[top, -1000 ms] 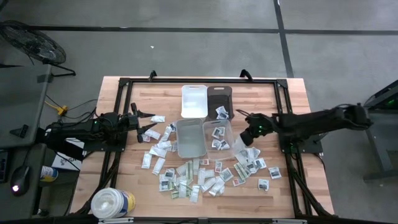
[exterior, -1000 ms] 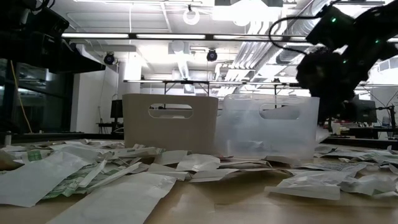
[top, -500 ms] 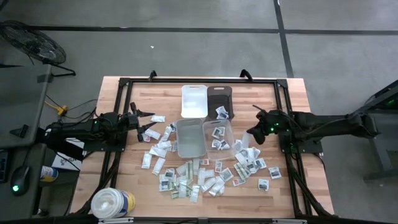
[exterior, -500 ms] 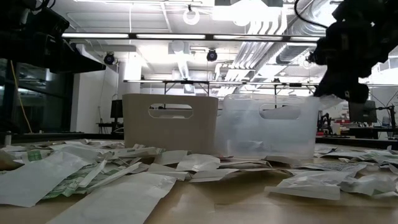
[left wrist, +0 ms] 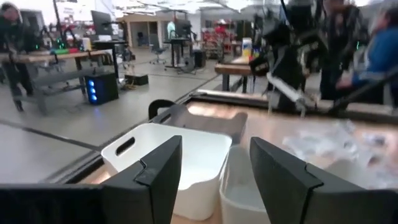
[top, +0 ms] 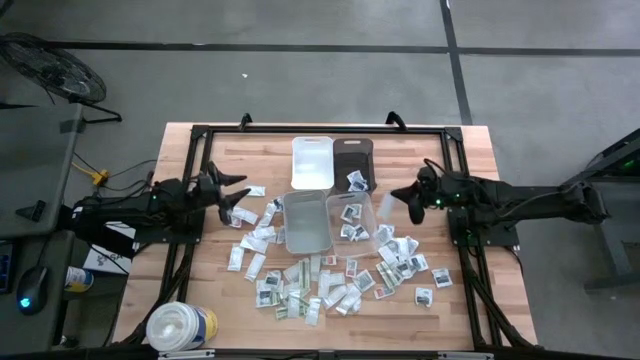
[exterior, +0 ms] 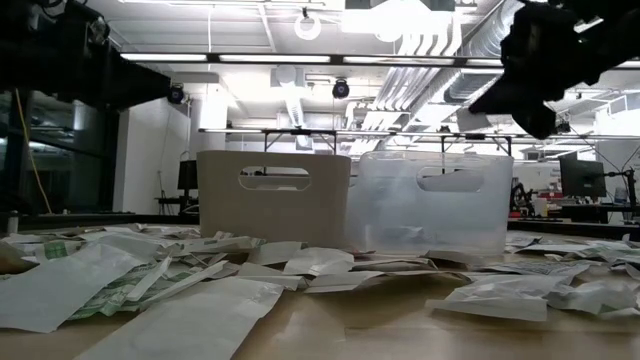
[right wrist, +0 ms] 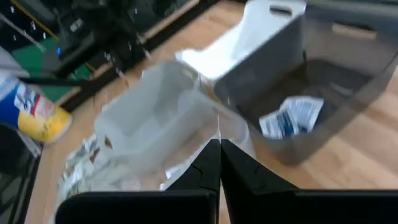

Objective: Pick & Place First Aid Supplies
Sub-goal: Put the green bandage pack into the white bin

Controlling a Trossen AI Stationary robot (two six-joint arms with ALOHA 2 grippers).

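- High view: the packets (top: 330, 285) lie scattered over the near half of the table (top: 470, 150), around four bins; a few already sit in the clear bin (top: 350, 217) and the dark bin (top: 353, 165), which suggests sorting is under way. The right gripper (top: 412, 197) hangs over the table just right of the clear bin, arm stretched in from the right edge. The left gripper (top: 232, 195) waits at the left edge, arm raised and level.
- Low view: packets (exterior: 200, 320) litter the foreground before the grey bin (exterior: 273, 210) and the clear bin (exterior: 430, 215); a dark arm is raised at upper right.
- Left wrist view: the left fingers (left wrist: 152, 177) stand apart, nothing between them, facing the white bin (left wrist: 180, 155).
- Right wrist view: the right fingers (right wrist: 208, 168) are pressed together with a thin pale strip rising from their tips, probably a packet pinched there, but I cannot tell for sure.
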